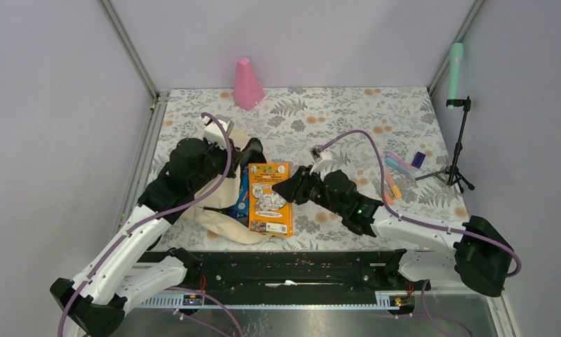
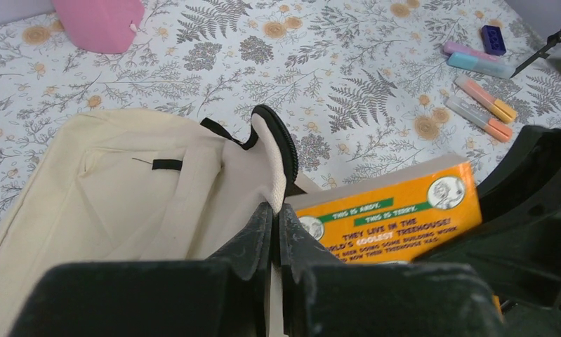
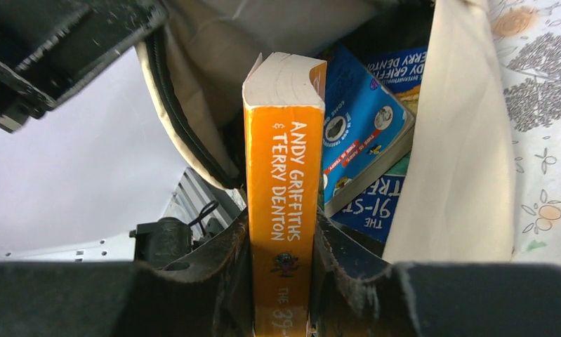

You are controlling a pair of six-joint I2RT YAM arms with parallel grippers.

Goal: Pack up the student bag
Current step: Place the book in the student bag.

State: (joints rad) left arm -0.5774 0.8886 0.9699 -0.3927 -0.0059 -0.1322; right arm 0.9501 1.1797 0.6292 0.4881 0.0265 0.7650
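Right wrist view: right hand point(image 3: 283, 235) pinches a thick orange paperback point(image 3: 281, 161) at the mouth of the cream fabric student bag point(image 3: 460, 140), left on the counter point(image 1: 333, 112), a glossy blue book point(image 3: 361, 133) inside, left hand point(image 2: 276, 232) pinching its rim, pastel marker pens point(image 2: 484, 105) seemingly unpacked.

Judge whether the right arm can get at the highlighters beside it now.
Probably not to grasp them: its end effector is shut on the orange book at the student bag's mouth. Nothing lies over the highlighters, though.

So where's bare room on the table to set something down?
The table is bare at the back, between the pink cone and the highlighters. Crowded at the student bag, where the left gripper pinches its rim and the right gripper holds the orange book.
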